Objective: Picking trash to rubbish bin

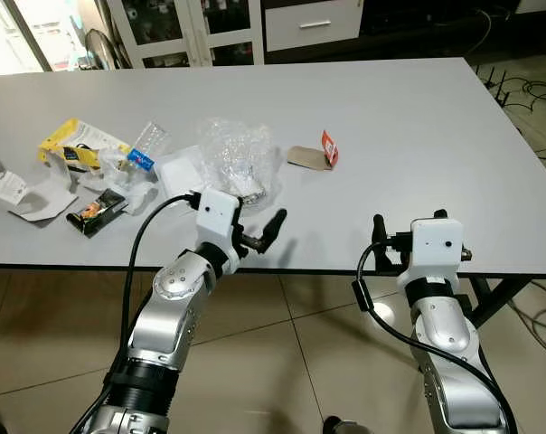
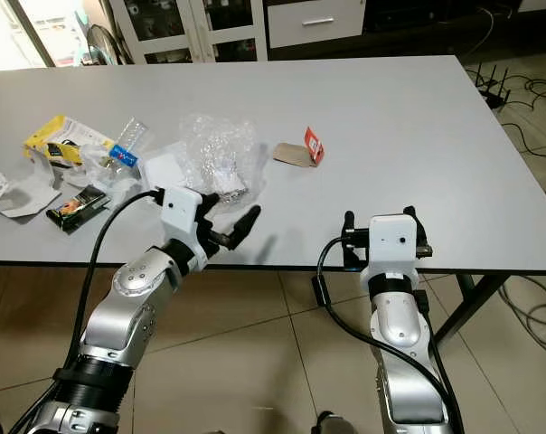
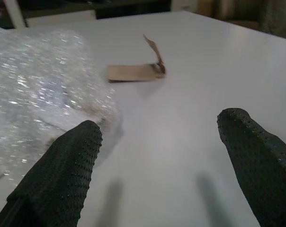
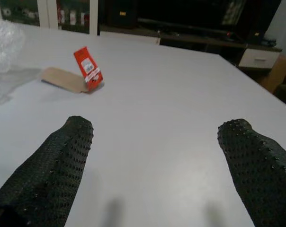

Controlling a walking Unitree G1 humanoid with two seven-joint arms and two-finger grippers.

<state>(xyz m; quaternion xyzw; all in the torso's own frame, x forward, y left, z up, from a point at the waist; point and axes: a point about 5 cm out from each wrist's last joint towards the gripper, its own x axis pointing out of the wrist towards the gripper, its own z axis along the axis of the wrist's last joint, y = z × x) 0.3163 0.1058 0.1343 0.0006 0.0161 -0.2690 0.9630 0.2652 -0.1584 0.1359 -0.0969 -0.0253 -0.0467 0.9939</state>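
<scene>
Both grippers hover at the near edge of the grey table, closest to the camera. Far to the left of the left gripper lies a scatter of trash: torn white card, a yellow packet, a dark snack wrapper and a small clear wrapper with a blue label. That gripper has its two black fingers spread wide with nothing between them, and a crumpled clear plastic bag sits just beyond it, close to one finger (whether it touches, I cannot tell). Ahead, between the two grippers, lies a brown card with a red tag. On the right, the right gripper is also spread wide and empty, low over bare tabletop.
</scene>
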